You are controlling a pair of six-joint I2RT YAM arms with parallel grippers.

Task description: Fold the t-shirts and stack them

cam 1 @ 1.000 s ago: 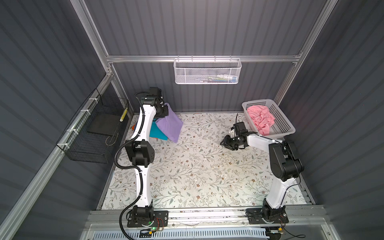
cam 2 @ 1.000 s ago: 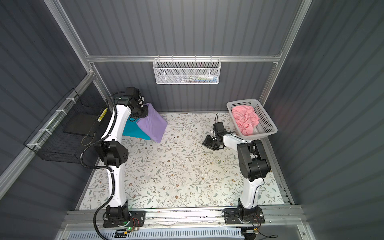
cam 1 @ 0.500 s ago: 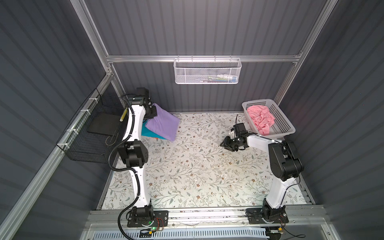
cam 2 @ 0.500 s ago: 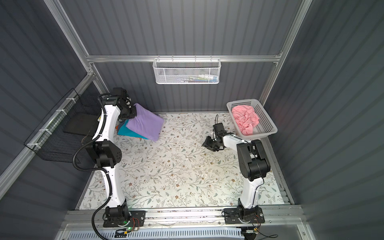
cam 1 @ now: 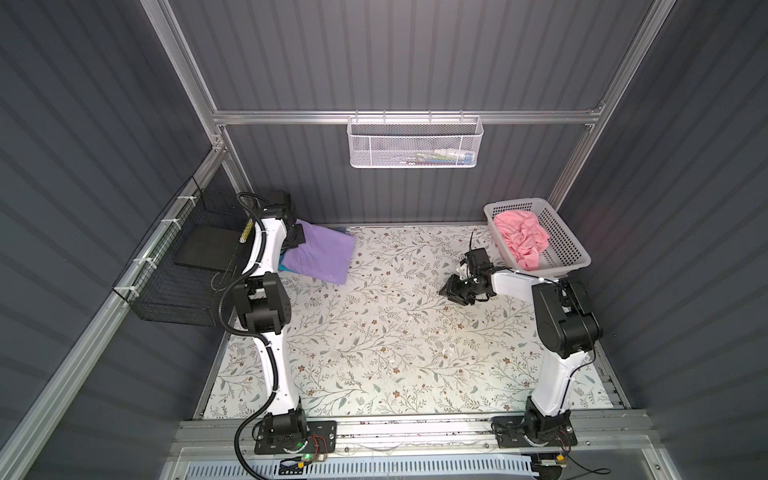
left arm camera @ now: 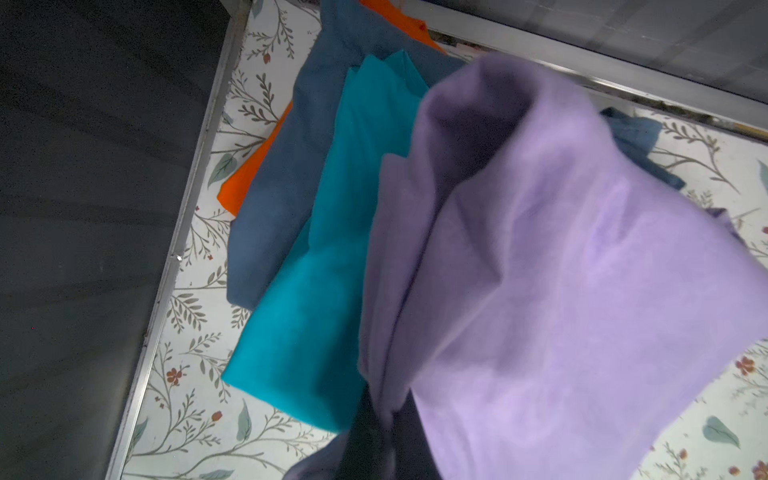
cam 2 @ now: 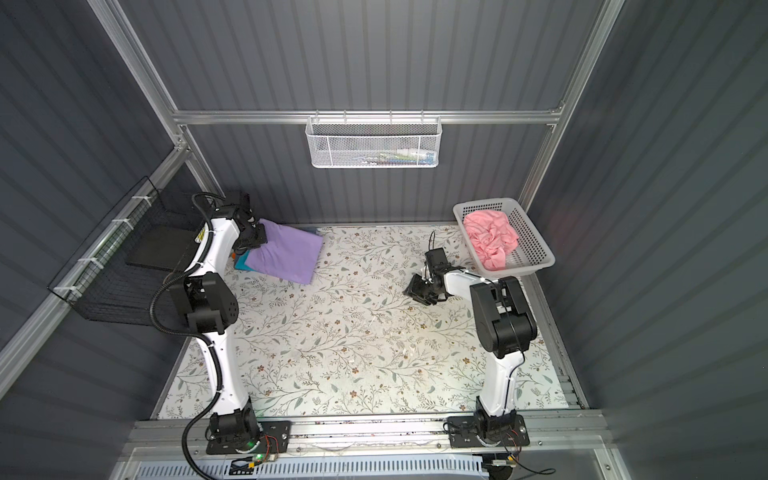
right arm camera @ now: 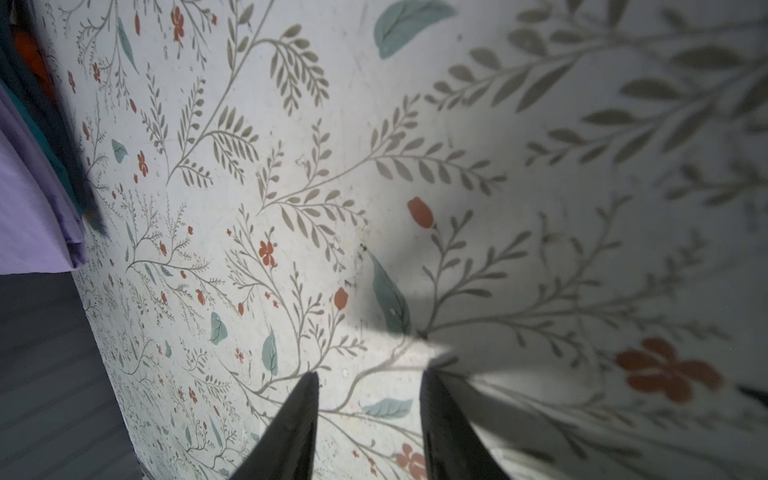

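**No legible text from my station**

I found nothing I could read. A yellow sticker [cam 1: 247, 230] on the black wire basket carried dark marks, possibly print, but they were too small to make out in both top views. The packets [cam 1: 440, 157] in the white mesh basket [cam 1: 415, 143] showed only coloured blurs. The lavender t-shirt [left arm camera: 561, 291] showed plain cloth to my wrist camera.

Both top views are taken from high overhead at the near side, angled down across the whole surface [cam 1: 374, 340]. The stacked t-shirts [left arm camera: 540, 270] are seen closely from the left wrist, and distantly, low over the surface, from the right.
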